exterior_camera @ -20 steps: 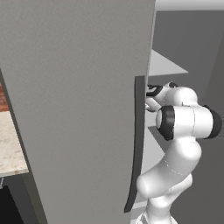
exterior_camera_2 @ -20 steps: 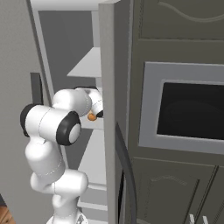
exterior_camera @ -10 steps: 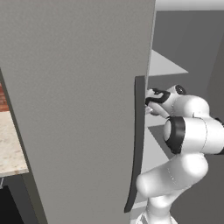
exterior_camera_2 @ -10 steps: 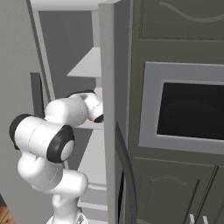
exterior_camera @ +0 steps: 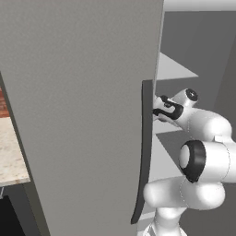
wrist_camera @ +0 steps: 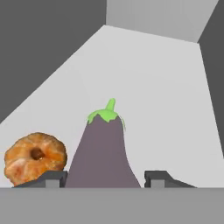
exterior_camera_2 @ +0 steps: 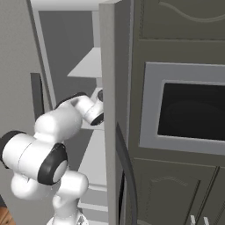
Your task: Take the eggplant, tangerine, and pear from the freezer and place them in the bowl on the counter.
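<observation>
Freezer [exterior_camera: 83,101]: tall light-grey body, door swung open, long dark vertical handle [exterior_camera: 144,152] along the door edge in the left base view. Pale grey shelves inside, stacked one above another.

Beside it, in the right base view: dark cabinet front with a built-in oven [exterior_camera_2: 189,114], grey frame around a black window.

Tabletop [exterior_camera: 11,150]: a beige speckled strip at the far left edge of the left base view, partly hidden by the freezer door.

Arm reaches into the freezer at mid height, wrist just past the handle. Claw [wrist_camera: 103,177] low over a pale shelf [wrist_camera: 148,87]; in the hand view its two dark tips stand either side of the eggplant's wide end.

Eggplant [wrist_camera: 104,153]: dark purplish, lying on the shelf, green stem cap pointing away from the claw toward the back wall. Body sits between the tips, jaws narrowed close on both sides. Tips appear to touch its flanks, but the contact lies at the bottom of the view and a firm grip cannot be told.

Tangerine [wrist_camera: 36,157]: orange, dimpled, on the same shelf just beside the eggplant, near one tip, not touching the eggplant.
</observation>
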